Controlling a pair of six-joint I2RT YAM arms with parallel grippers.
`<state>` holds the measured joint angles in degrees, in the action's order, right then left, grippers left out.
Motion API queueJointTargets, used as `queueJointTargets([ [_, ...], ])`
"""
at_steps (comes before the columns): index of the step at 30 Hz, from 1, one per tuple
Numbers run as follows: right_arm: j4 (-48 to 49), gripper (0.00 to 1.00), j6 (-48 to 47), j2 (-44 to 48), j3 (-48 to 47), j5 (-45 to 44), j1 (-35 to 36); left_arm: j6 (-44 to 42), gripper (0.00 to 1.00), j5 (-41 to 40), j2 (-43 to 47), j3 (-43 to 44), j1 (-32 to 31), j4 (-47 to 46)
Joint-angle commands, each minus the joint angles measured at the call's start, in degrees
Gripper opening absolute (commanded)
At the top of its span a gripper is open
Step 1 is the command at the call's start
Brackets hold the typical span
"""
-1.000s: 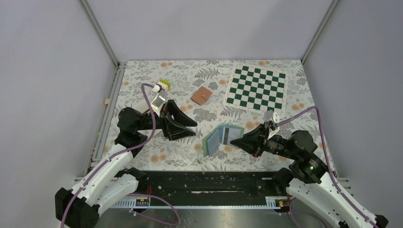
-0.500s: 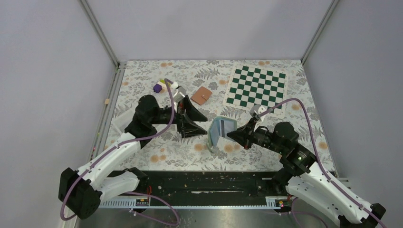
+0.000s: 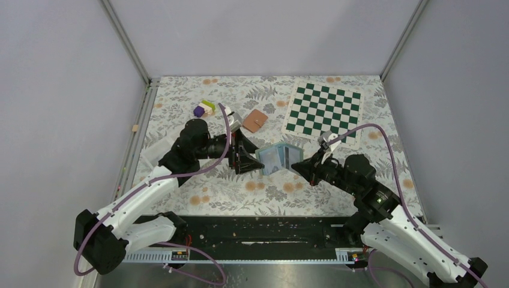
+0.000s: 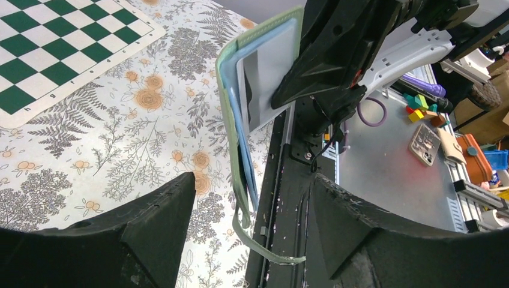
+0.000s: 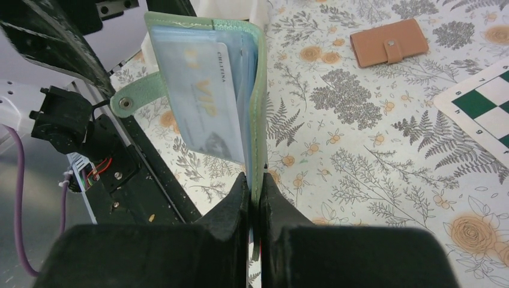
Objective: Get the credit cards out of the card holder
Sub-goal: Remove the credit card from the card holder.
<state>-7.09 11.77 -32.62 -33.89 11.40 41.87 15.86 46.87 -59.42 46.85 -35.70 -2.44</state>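
The green card holder [image 3: 277,158] is held upright and open above the table's middle. My right gripper [image 3: 298,168] is shut on its cover edge; the right wrist view shows the jaws [image 5: 254,180] pinching the green cover [image 5: 259,90]. A pale card with orange "VIP" lettering [image 5: 204,102] sits in a clear sleeve. My left gripper [image 3: 251,161] is open, its fingers either side of the holder's lower edge and strap [image 4: 246,174], not touching. A grey card [image 4: 264,84] shows in a sleeve there.
A brown wallet [image 3: 254,120] lies behind the holder, also in the right wrist view [image 5: 389,42]. A green chessboard mat [image 3: 325,110] lies at the back right. Small coloured blocks [image 3: 204,108] lie at the back left. A metal rail [image 3: 264,231] runs along the near edge.
My right gripper has carried the holder down and away from the near edge. My left gripper has swung right until its open fingers reach the holder's left side.
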Motion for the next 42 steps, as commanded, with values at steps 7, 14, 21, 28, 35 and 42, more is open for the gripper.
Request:
queueJointTargets([
  [7, 5.17, 0.00, 1.94, 6.26, -0.51, -1.56, -0.12, -2.98, 0.58, 3.02, 1.72, -0.62, -0.06, -3.45],
  [14, 5.95, 0.00, 2.81, 6.39, -0.17, -0.45, -0.12, -0.79, 0.62, 3.27, -0.24, -0.19, 0.02, -6.61],
  [21, 6.53, 0.00, 3.41, 6.50, 0.30, -0.46, -0.17, 3.09, 0.73, 5.78, 0.45, -2.20, 0.03, -12.69],
  [28, 6.47, 0.00, 4.39, 6.34, 0.12, -0.31, -0.12, 3.91, 0.70, 5.59, -0.46, -2.00, 0.03, -13.83],
  [35, 6.48, 0.00, 4.98, 5.66, 0.02, -0.09, -0.17, 3.45, 0.72, 3.08, -0.38, -1.39, 0.02, -12.15],
  [42, 8.84, 0.00, 5.41, 4.73, -0.25, 0.55, -0.13, 3.58, 0.71, 2.39, -1.95, -0.76, -0.07, -11.45],
])
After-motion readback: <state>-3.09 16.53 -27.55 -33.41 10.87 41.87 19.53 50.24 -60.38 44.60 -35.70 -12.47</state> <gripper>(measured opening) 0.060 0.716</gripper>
